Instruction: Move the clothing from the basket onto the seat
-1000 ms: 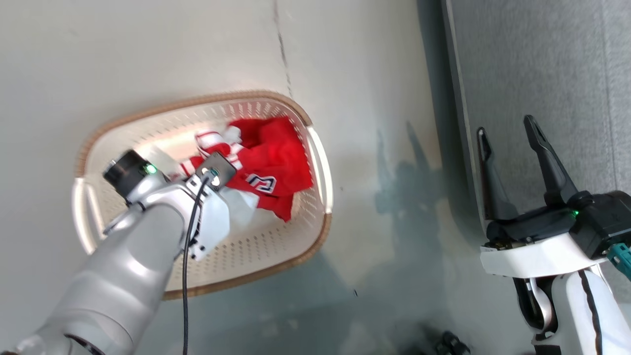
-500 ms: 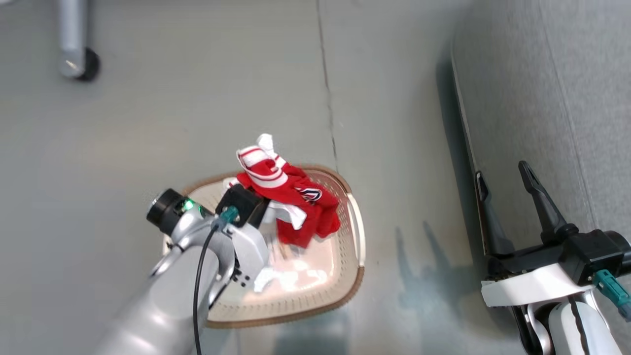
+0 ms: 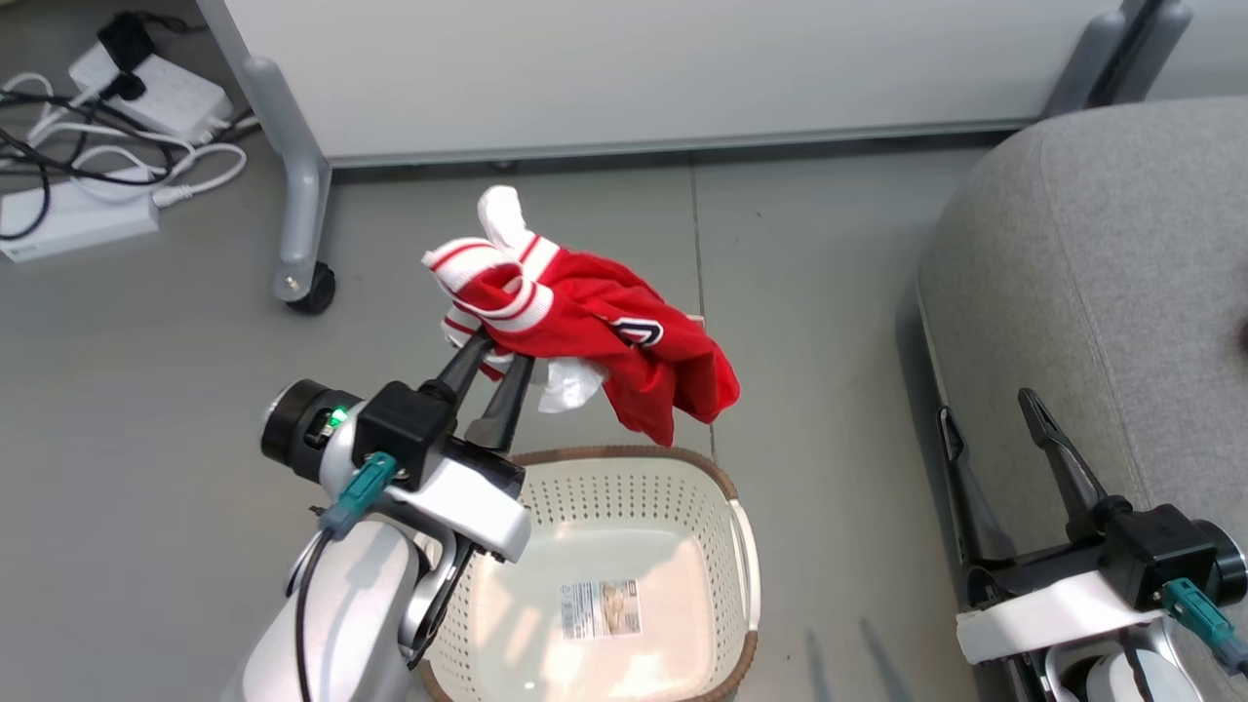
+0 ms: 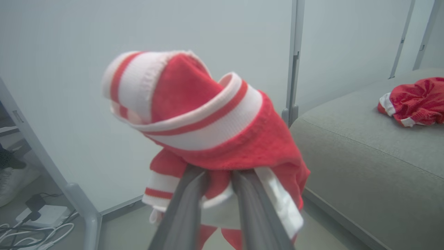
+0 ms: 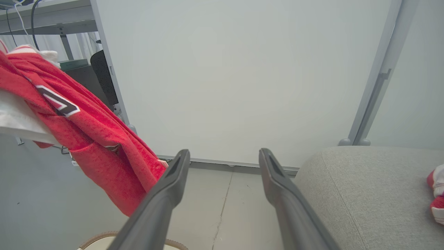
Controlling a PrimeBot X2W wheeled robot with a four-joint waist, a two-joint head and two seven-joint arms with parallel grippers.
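Lifted clear of the basket (image 3: pixel 634 487) since a second ago, the red jersey (image 3: pixel 604 331) now hangs in the air above the far rim in the head view. Its long axis runs from the striped cuff at upper left to the hem at lower right. The right jaws gape wide and empty beside the seat (image 3: pixel 1102 292).

In the left wrist view, the left jaws are nearly closed, pinching the jersey's fabric. Another red garment (image 4: pixel 412 100) lies on the seat.

In the right wrist view, the jersey hangs at left, sloping down to the right.
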